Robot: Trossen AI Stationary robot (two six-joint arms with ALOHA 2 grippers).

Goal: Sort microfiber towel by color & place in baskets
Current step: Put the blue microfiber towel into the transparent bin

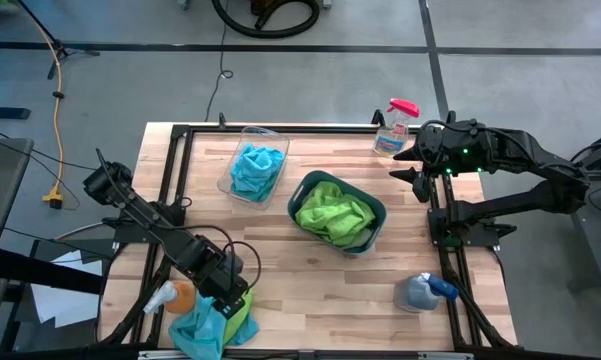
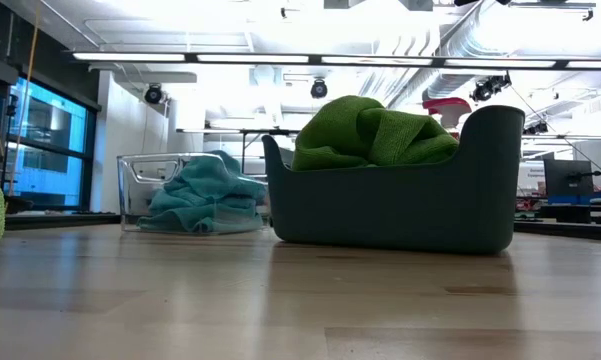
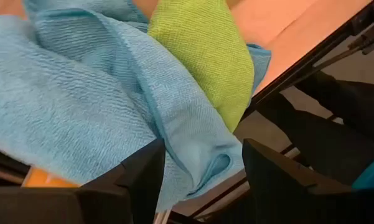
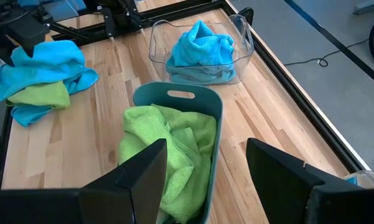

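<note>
A pile of microfiber towels lies at the table's near left corner: turquoise blue ones (image 1: 195, 328) with a lime green one (image 1: 244, 325) among them. My left gripper (image 3: 202, 180) hangs open over this pile, pointing steeply down, a blue fold (image 3: 193, 146) between its fingers. The clear basket (image 1: 273, 137) at the far middle holds blue towels (image 1: 255, 168). Beside it, the dark teal-grey basket (image 1: 310, 182) holds green towels (image 1: 332, 212). My right gripper (image 1: 408, 165) waits open, raised at the far right. My left gripper comes at the blue towel's fold (image 3: 193, 146) from above, one finger on either side. Whether the fingers touch the cloth, I cannot tell. The towel lies slack on the pile.
A pink-topped spray bottle (image 1: 395, 125) stands at the far right corner, a blue-topped one (image 1: 425, 290) lies near right, and an orange-and-white bottle (image 1: 175, 297) lies by the pile. A black metal frame (image 1: 280, 128) borders the table. Bare wood lies between pile and baskets.
</note>
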